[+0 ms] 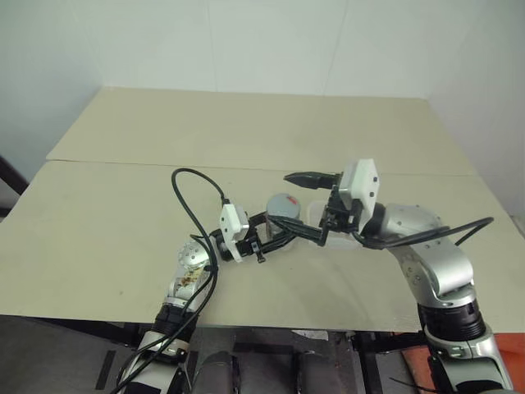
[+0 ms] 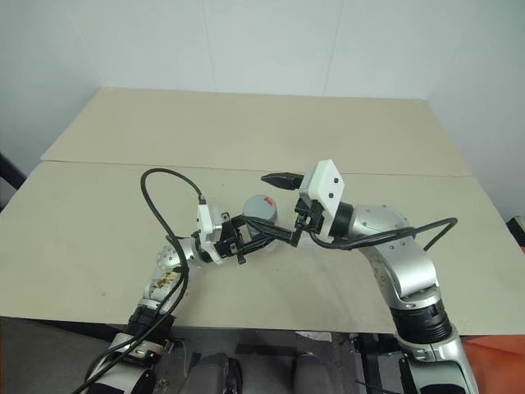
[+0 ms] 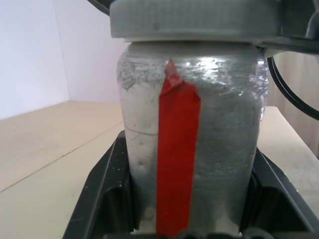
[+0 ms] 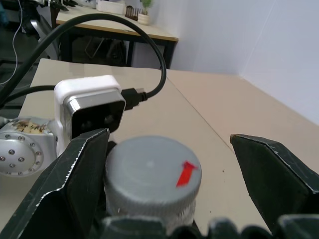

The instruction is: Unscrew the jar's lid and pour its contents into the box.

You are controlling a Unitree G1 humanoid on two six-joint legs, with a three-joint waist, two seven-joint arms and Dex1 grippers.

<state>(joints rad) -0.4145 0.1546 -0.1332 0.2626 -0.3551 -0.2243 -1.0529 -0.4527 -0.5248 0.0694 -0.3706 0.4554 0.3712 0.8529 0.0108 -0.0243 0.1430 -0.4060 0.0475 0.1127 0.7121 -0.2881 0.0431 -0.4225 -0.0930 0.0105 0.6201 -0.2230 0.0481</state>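
The silvery-grey jar [image 1: 282, 220] with a red strip [image 3: 177, 164] stands upright just above the table, and my left gripper [image 1: 275, 236] is shut on its body; its black fingers [image 3: 102, 196] press both sides. The grey lid [image 4: 149, 172] with a small red mark sits on the jar. My right gripper [image 4: 168, 137] is open and reaches in level from the right, one finger [image 4: 75, 184] close beside the lid and the other well apart from it. The contents are hidden inside the jar. The clear box [image 1: 315, 215] lies on the table just right of the jar, partly behind my right gripper.
The beige table [image 1: 246, 131] stretches wide behind and to both sides, with white walls at its far edge. A black cable [image 1: 190, 197] loops up from my left wrist, whose white camera block [image 4: 89, 107] sits just left of the jar.
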